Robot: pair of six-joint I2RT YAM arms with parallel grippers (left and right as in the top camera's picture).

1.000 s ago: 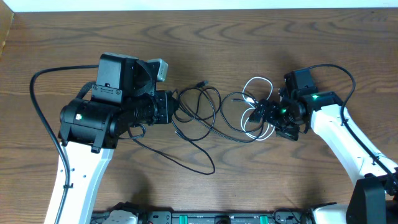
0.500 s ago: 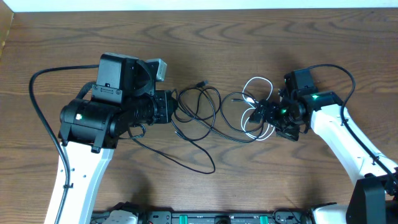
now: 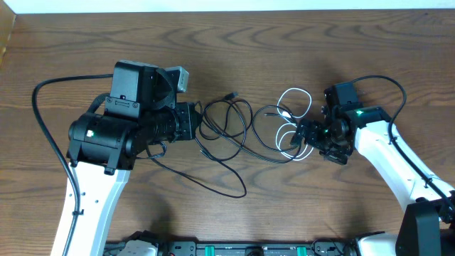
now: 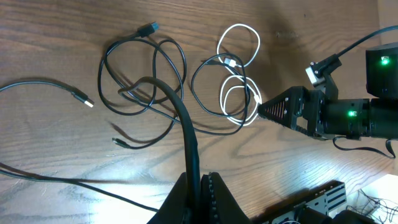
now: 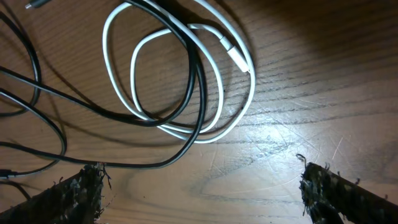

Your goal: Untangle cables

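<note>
Table [image 3: 284,43]: dark brown wood with strong wavy grain. It shows a soft sheen where the wrist lights fall.
Black cables [image 5: 201,87]: thin, round, matte cords. They lie in loose overlapping loops mid-table between the two arms. One long strand trails off toward the near edge in the overhead view.
Plug ends: a flat black plug [image 4: 149,28] sits at the far side of the tangle. A silver-tipped plug [image 4: 84,99] lies apart from the loops.
White cable [image 5: 234,55]: smooth and glossy, coiled in a few rounded loops and ending in a straight white connector. It sits at the right end of the tangle, and a black cord crosses through its loops.
Left gripper [image 4: 200,182]: fingers pressed together on one black strand [image 4: 189,140], which arches up out of them and runs to the tangle.
Right gripper [image 5: 200,173]: fingers [image 5: 68,193] spread wide with nothing between them. The pads are dark, coarse and grainy, with ragged edges. The white loops lie flat on the wood just ahead of the tips.
Green light [image 4: 349,114]: small, glowing on the black housing of the right arm.
Writing: too small to read on either arm.
</note>
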